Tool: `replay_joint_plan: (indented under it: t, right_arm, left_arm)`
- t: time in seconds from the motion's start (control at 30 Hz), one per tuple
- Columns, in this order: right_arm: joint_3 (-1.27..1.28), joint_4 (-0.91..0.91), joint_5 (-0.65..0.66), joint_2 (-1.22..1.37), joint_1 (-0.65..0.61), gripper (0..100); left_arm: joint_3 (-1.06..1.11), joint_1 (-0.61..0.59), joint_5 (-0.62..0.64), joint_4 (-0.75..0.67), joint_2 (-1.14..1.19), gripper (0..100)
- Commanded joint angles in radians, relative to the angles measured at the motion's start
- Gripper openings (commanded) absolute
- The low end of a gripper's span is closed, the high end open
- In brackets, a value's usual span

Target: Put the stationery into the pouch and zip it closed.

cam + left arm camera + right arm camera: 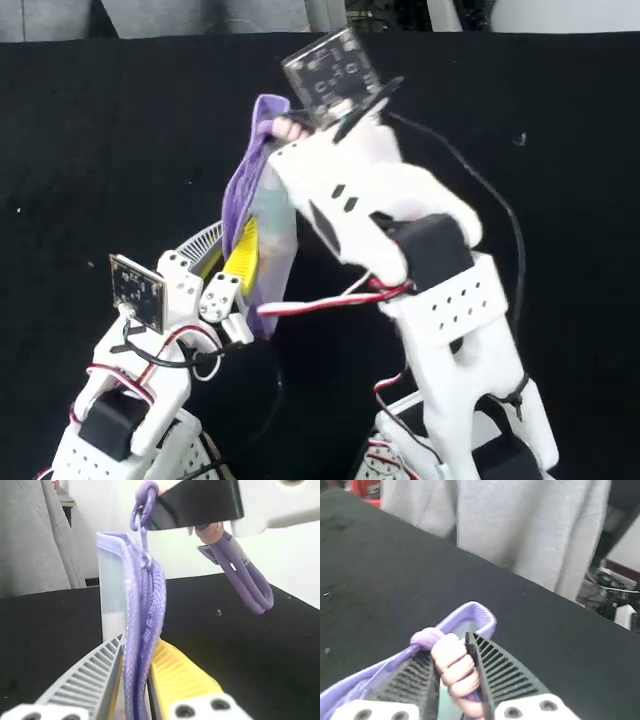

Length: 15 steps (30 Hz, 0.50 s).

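The right gripper point(451, 647) is closed narrow on a pale pink ridged piece point(452, 667) on the zip cord of the purple mesh pouch point(475, 615), holding it in the air over the middle of the black surface point(100, 150). Lower down, the left gripper point(140, 645) pinches the pouch's purple edge between its grey and yellow fingers point(182, 677), nearly shut on the fabric. The pouch hangs upright between the two. A purple strap loop point(250, 582) dangles from the right gripper, and a ring-shaped zip pull point(142, 505) sits just beside its black finger. In the high view the right arm's white body point(390, 200) covers one side of the pouch. A grey curtain point(520, 525) hangs beyond the surface's far edge. What is inside the pouch cannot be told.
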Motion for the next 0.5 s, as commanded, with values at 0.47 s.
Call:
replay_joint_plan:
  t: [0.47]
  right_arm:
    - [-0.544, -0.009, 0.006, 0.475, 0.233, 1.1]
  left_arm:
    - [0.067, 0.021, -0.077, 0.02, 0.0, 3]
